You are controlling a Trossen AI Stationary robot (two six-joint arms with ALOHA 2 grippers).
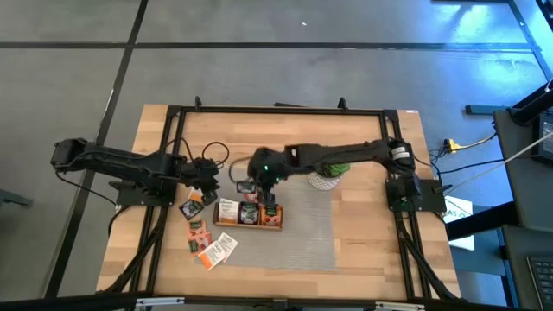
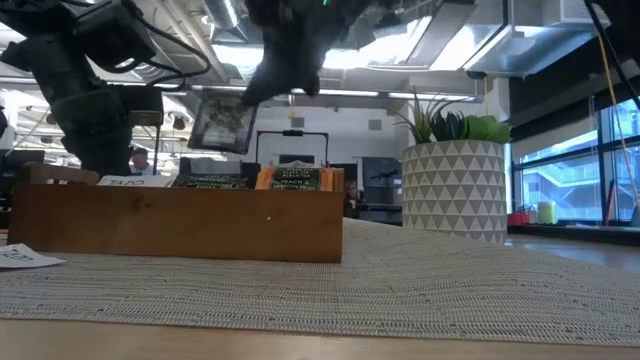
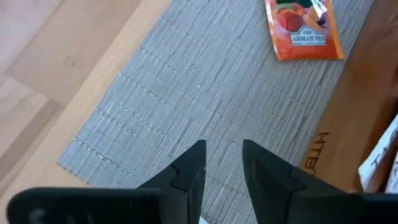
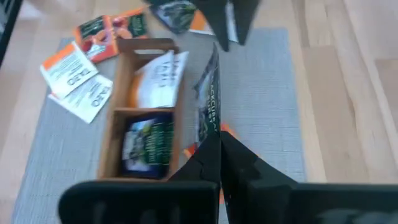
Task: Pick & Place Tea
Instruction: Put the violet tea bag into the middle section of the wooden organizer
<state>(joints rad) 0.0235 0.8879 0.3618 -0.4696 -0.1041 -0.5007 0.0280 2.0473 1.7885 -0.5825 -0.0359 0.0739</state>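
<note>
My right gripper [image 4: 217, 140] is shut on a dark tea sachet [image 4: 209, 99] above the long wooden tray [image 4: 118, 124]. The low view shows that sachet [image 2: 222, 122] clear above the tray [image 2: 180, 222]. The tray's compartments hold white sachets [image 4: 155, 81] and dark sachets [image 4: 146, 142], standing on edge. More tea sachets [image 1: 212, 246] lie flat on the table near the tray's left end. My left gripper [image 3: 222, 163] is open over the grey mat, left of the tray, holding nothing. An orange sachet [image 3: 305, 28] lies flat on the mat beyond it. My right gripper pinches the dark sachet by one edge [image 4: 212, 127] between its two shut fingers. The fingers slant down from the table's right side. The sachet hangs tilted below the fingers, lifted clear of the tray.
A potted plant in a white patterned pot [image 2: 452, 190] stands on the mat behind and right of the tray, close under my right arm. The grey woven mat [image 1: 307, 229] covers the table's middle; bare wood [image 1: 380, 250] lies to the right.
</note>
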